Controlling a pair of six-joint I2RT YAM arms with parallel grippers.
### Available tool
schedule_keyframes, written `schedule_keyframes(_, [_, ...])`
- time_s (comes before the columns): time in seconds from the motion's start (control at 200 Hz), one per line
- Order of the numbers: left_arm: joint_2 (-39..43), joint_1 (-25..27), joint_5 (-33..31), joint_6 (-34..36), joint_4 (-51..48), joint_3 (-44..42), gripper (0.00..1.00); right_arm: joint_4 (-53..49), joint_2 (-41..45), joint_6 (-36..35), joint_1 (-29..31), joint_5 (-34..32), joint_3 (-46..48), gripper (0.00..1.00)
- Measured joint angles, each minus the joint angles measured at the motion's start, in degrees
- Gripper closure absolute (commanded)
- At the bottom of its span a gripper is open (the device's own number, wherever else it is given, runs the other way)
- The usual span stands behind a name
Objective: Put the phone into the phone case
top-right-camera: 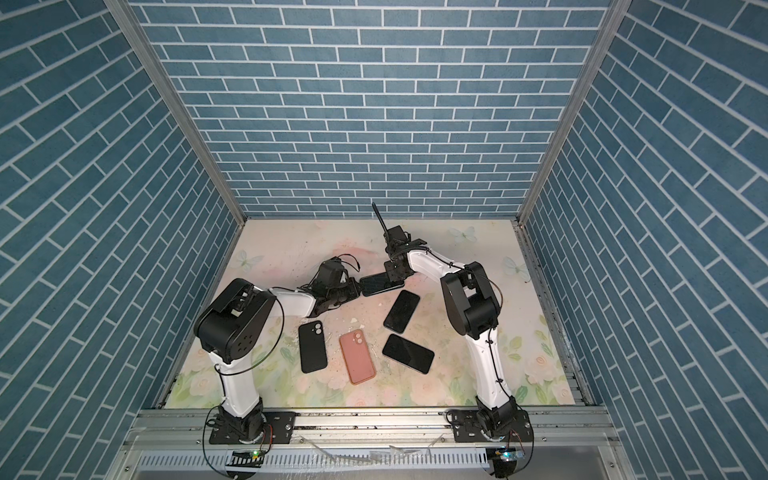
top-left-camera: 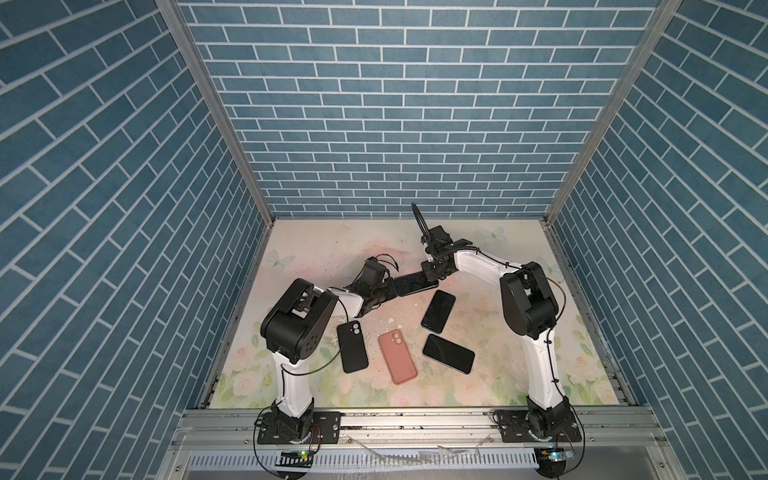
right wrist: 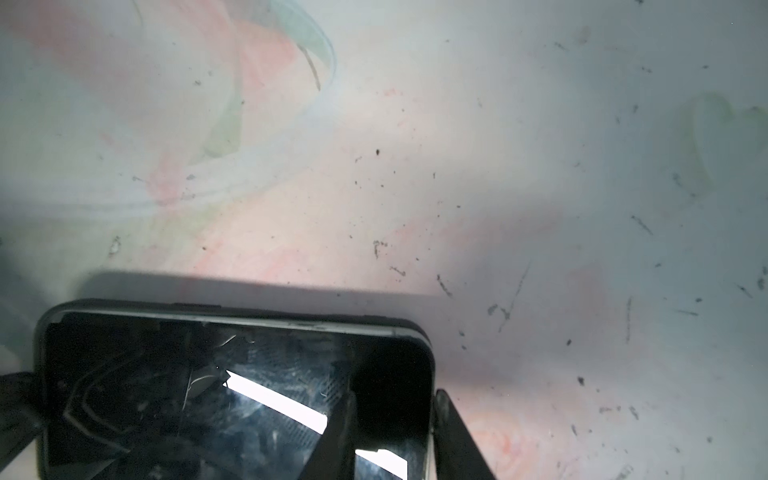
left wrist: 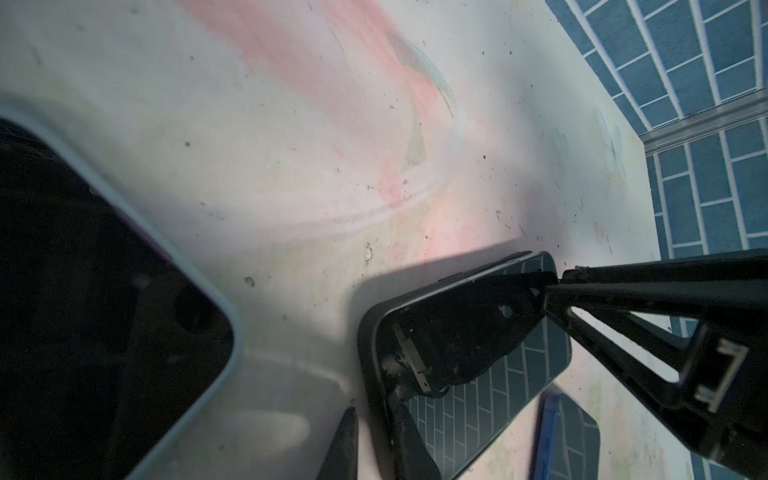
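Note:
A black phone (top-left-camera: 415, 284) sits in a black phone case (left wrist: 374, 332) near the middle of the mat, held from the left end. My left gripper (top-left-camera: 395, 291) is shut on the case's left end, with one finger (left wrist: 415, 440) on the screen and the other (left wrist: 345, 444) outside the rim. My right gripper (top-left-camera: 430, 282) is open around the phone's right end, with one finger (right wrist: 336, 436) over the glass and the other (right wrist: 457, 436) past the edge. Along the far long side the phone's silver edge (right wrist: 249, 321) shows just above the case rim.
Nearer the front lie an empty black case (top-left-camera: 352, 347), a pink case (top-left-camera: 397, 357) and two bare black phones (top-left-camera: 438, 311) (top-left-camera: 449, 353). In the left wrist view a phone with a pale blue rim (left wrist: 104, 311) lies close by. Blue brick walls (top-left-camera: 395, 124) enclose the floral mat (top-left-camera: 332, 249).

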State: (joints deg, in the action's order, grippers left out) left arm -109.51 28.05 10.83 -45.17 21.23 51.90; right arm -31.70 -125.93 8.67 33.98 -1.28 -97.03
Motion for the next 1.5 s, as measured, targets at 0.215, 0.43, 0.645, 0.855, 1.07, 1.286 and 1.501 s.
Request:
schedule_keyframes(0.215, [1.64, -0.81, 0.31, 0.11, -1.4, -0.74, 0.76, -1.14, 3.61, 1.6, -1.2, 8.63, 5.16, 0.44])
schedule_keyframes(0.43, [1.95, -1.05, 2.8, 1.09, -1.88, -0.26, 0.7, -3.69, 4.44, 1.84, -5.46, 17.2, 7.02, 0.41])
schedule_keyframes(0.645, [1.31, -1.09, 5.16, 1.22, -2.32, 2.58, 0.71, -3.69, 4.39, 1.92, -9.2, 23.5, 6.99, 0.41])
schedule_keyframes(0.855, [-1.38, -1.14, 6.45, 1.03, -2.27, 4.57, 0.74, -3.87, 2.19, 2.01, -9.9, 27.96, 4.87, 0.41])
schedule_keyframes(1.07, [-1.77, -1.16, 5.92, 1.09, -3.37, 5.53, 0.75, -5.25, -0.81, 2.05, -10.4, 31.61, 1.2, 0.41])
schedule_keyframes(1.286, [-2.78, -1.2, 5.7, 1.18, -4.17, 7.02, 0.79, -5.14, -2.34, 2.64, -10.78, 34.99, -0.31, 0.41])
schedule_keyframes(1.501, [-2.99, -1.2, 5.53, 1.11, -3.69, 7.04, 0.79, -4.7, -2.89, 2.67, -10.8, 37.0, -0.68, 0.41])
